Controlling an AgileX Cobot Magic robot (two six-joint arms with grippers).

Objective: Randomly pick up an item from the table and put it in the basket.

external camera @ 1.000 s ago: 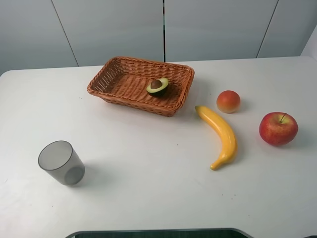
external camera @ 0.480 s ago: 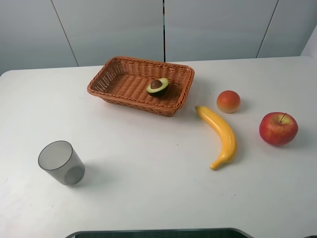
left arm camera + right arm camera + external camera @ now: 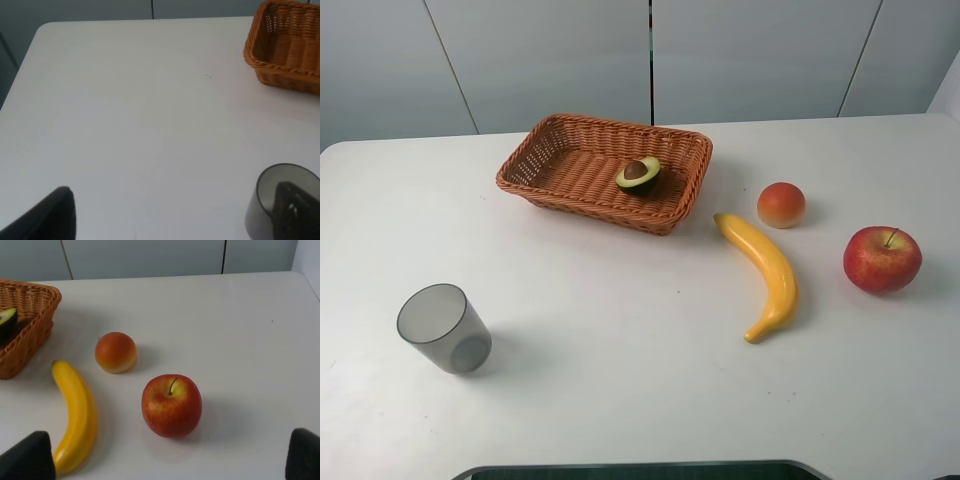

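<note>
We found halved dark-green avocado with brown pit point(image 3: 638, 173) inside orange-brown woven wicker basket point(image 3: 570, 130). Left gripper point(image 3: 170, 215) and right gripper point(image 3: 170, 460) spread wide, grasping nothing. Little risk beyond needless re-grab disturbing avocado.

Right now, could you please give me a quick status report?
Both grippers open, empty. Avocado inside basket. Nothing in the way.

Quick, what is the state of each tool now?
Left tool: open, holding nothing.
Right tool: open, holding nothing.
</note>
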